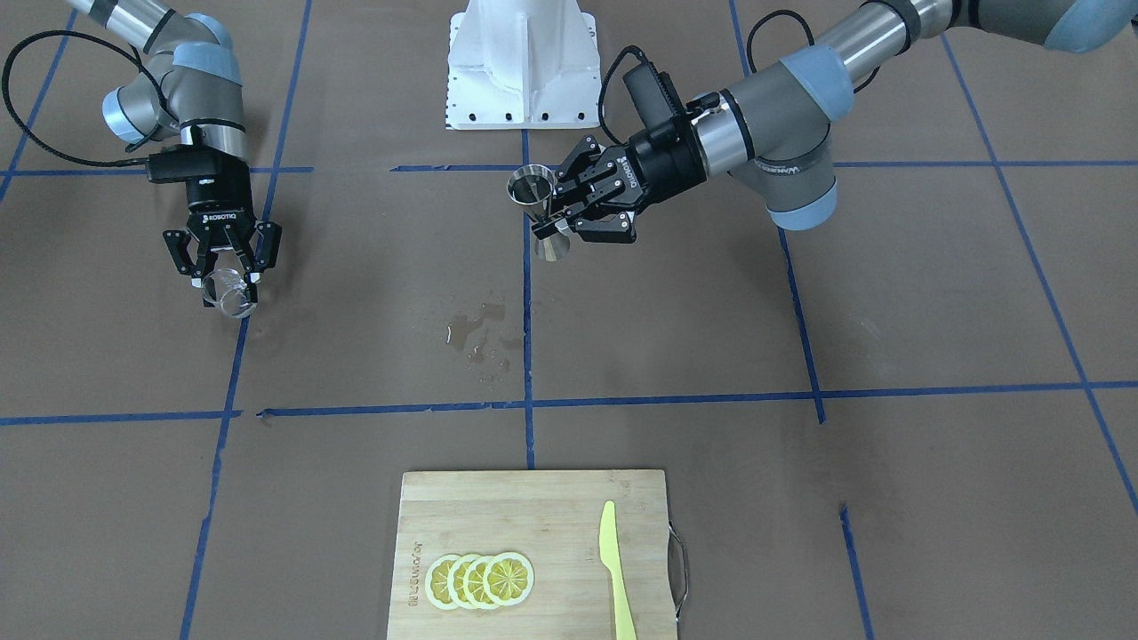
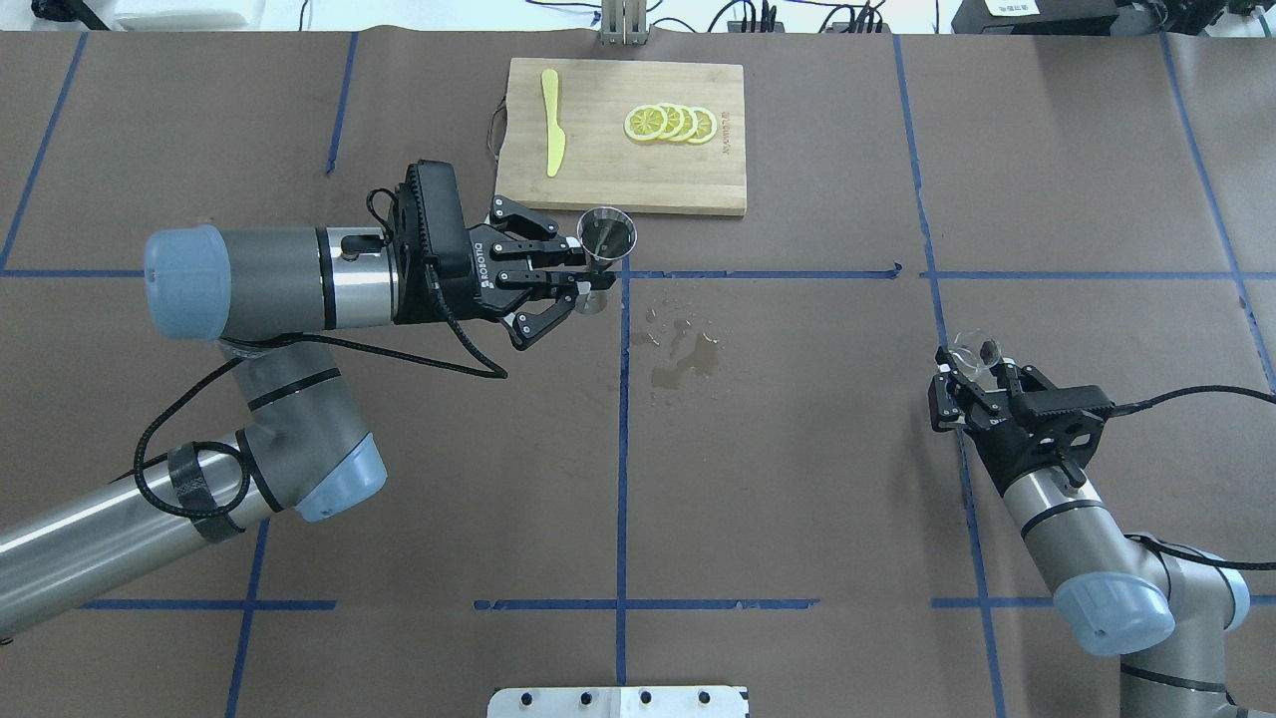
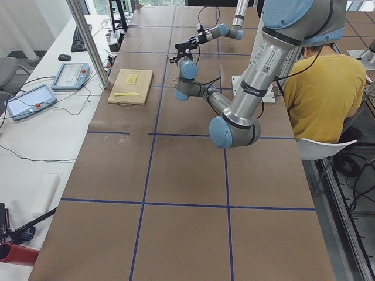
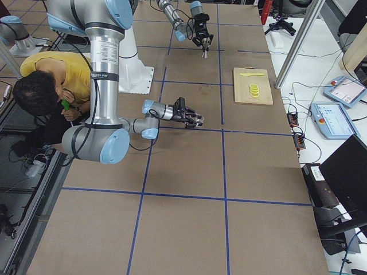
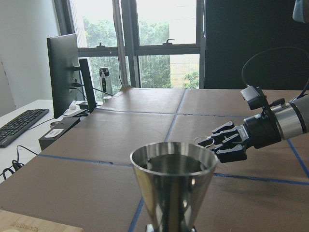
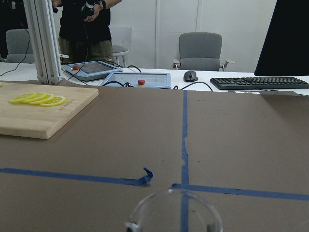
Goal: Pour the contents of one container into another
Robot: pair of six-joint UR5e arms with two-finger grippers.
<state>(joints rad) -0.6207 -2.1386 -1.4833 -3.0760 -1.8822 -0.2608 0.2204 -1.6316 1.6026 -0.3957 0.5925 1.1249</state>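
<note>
My left gripper (image 2: 581, 278) is shut on the narrow waist of the steel jigger (image 2: 607, 238), which it holds upright above the table near the centre line. The jigger's open top cone (image 5: 173, 180) fills the bottom of the left wrist view. Far off on the other side of the table, my right gripper (image 2: 963, 373) is shut on the clear glass cup (image 2: 971, 350), low over the table. In the front view the cup (image 1: 229, 294) sits between the right fingers (image 1: 259, 264). The cup's rim (image 6: 174, 211) shows at the bottom of the right wrist view.
A wet spill (image 2: 684, 353) marks the brown paper between the arms. At the table's far edge lies a wooden cutting board (image 2: 608, 184) with several lemon slices (image 2: 670, 123) and a yellow knife (image 2: 552, 135). The robot's white base (image 1: 523, 62) stands at the near edge.
</note>
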